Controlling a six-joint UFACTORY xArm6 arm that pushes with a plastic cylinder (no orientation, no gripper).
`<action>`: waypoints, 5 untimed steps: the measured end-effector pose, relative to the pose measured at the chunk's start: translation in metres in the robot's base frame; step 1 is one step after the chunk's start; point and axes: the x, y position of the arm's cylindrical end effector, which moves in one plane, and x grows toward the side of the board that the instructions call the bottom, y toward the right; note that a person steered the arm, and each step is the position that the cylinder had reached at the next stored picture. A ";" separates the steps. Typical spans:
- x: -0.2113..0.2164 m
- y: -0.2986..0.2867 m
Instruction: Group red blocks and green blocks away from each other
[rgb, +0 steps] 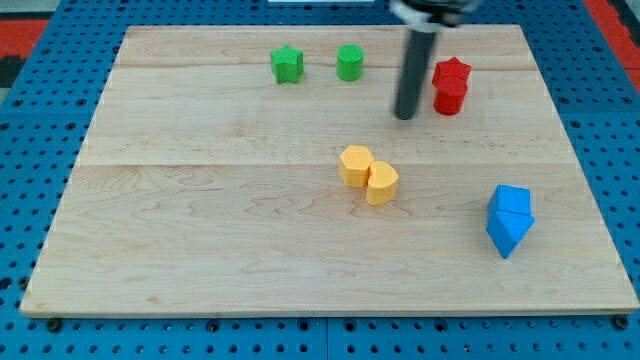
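The two red blocks are sitting at the far right of the board, touching: a red star (451, 71) and, just nearer, a red cylinder (449, 97). My tip (405, 115) is moving over the wood just left of the red cylinder, close but not touching it; it is a bare rod end, so it is gripping nothing. The two green blocks are lying further left along the same far strip, slightly apart from each other: a green cylinder (349, 62) nearer the rod and a green star (287, 64) beyond it. Open wood is separating the green pair from the red pair, with the rod between them.

Near the board's centre, two yellow blocks are touching, a yellow hexagon-like block (355, 165) and a yellow heart-like block (381, 184). At the near right, two blue blocks (510, 219) are pressed together, their shapes hard to make out. The board (200, 230) is pale, grained wood, lying on a blue perforated table (40, 120). The blocks are looking matte and solid.
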 end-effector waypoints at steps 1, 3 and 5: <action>-0.052 0.043; -0.091 -0.061; -0.091 -0.095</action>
